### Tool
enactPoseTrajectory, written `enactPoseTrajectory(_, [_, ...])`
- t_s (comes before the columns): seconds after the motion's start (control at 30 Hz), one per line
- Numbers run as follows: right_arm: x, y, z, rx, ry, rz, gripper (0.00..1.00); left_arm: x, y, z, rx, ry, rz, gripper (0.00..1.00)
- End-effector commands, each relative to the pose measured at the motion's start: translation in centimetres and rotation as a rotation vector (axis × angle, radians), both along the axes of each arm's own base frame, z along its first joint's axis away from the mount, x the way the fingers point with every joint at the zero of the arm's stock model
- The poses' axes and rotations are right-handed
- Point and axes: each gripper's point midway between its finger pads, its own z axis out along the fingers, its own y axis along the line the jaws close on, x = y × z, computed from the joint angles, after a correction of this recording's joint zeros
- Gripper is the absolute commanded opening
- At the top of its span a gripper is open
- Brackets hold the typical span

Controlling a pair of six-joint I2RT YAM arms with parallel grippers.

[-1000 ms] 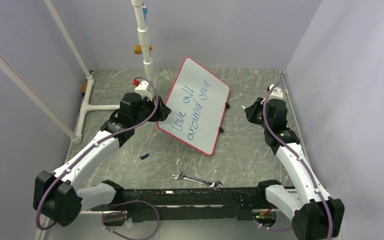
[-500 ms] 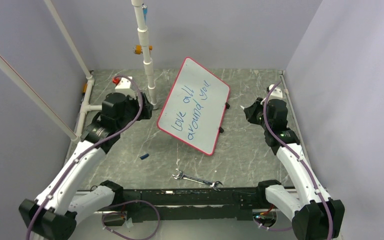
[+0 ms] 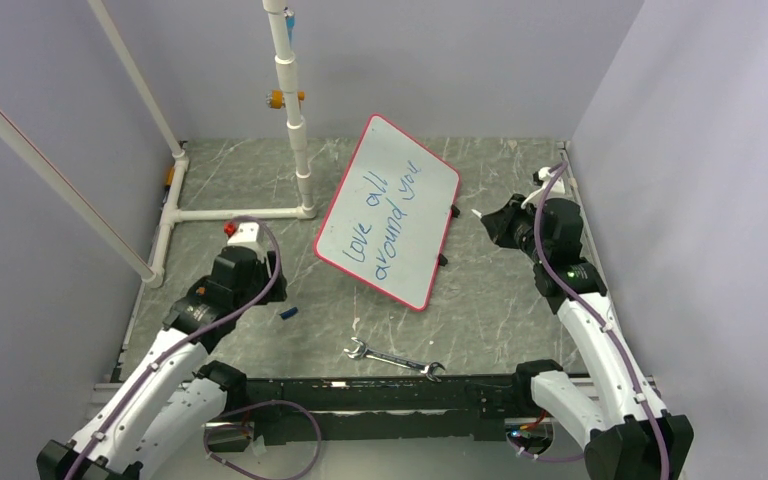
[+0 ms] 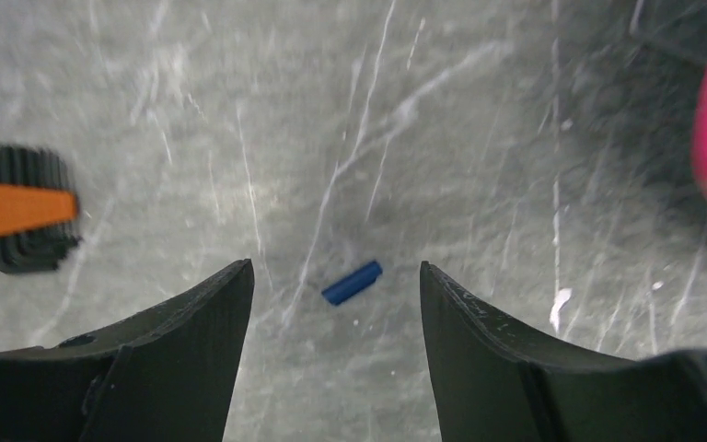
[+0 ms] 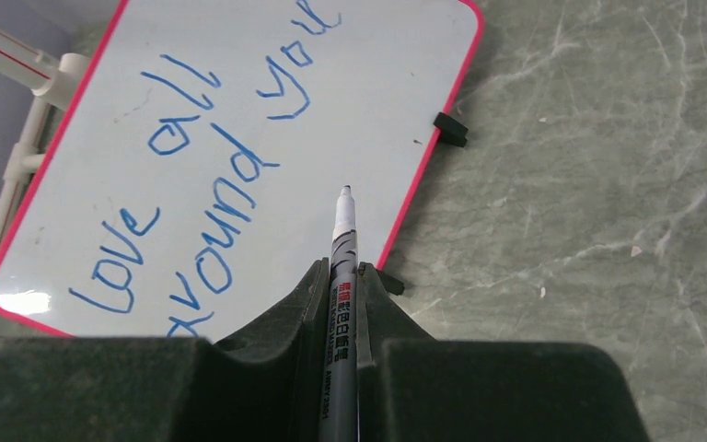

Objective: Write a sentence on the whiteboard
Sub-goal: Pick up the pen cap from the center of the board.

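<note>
We are finding right gripper (image 5: pixel 342 276) pinching white plastic marker (image 5: pixel 344 230) off the red-rimmed whiteboard (image 5: pixel 377 110), writing apparently done; left gripper (image 4: pixel 334 264) gaping over small blue cap (image 4: pixel 352 283).

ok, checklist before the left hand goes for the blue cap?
1. Sentence finished on whiteboard: ok, reads "love all around you".
2. Right hand shut on marker, tip uncapped: ok.
3. Left hand open: ok.
4. Cap lies in line between its jaws: ok.
5. Wrench apart from cap: ok.
6. Left hand's height over cap: well above it.
</note>
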Motion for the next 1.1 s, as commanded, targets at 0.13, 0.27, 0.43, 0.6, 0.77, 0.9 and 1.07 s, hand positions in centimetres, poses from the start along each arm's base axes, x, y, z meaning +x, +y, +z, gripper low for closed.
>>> enactPoseTrajectory(0.13, [-0.2,0.6,3.3,0.033,-0.071,0.029,0.00,-1.2,-2.3,-5.8,-0.126,0.130,0.000,0.66])
enactPoseTrajectory(0.27, [-0.3,0.6,3.1,0.033,-0.067,0.029,0.00,-1.1,-2.5,-7.8,-0.131,0.170,0.011,0.65])
enactPoseTrajectory(0.43, [-0.4,0.5,2.9,0.027,-0.064,0.027,0.00,-0.9,-2.7,-9.0,-0.122,0.183,0.007,0.66])
enactPoseTrajectory(0.6, [-0.4,0.6,2.5,0.030,-0.058,0.029,0.00,-1.0,-3.9,-10.7,-0.155,0.241,-0.021,0.62])
enactPoseTrajectory(0.77, [-0.4,0.6,2.5,0.029,-0.058,0.032,0.00,-1.3,-4.1,-11.4,-0.150,0.302,-0.004,0.60])
enactPoseTrajectory(0.9, [-0.4,0.4,2.5,0.021,-0.060,0.026,0.00,-2.2,-4.8,-11.9,-0.206,0.340,0.007,0.51])
enactPoseTrajectory(1.07, [-0.4,0.5,2.4,0.024,-0.054,0.031,0.00,-4.2,-6.3,-12.5,-0.235,0.381,-0.020,0.46])
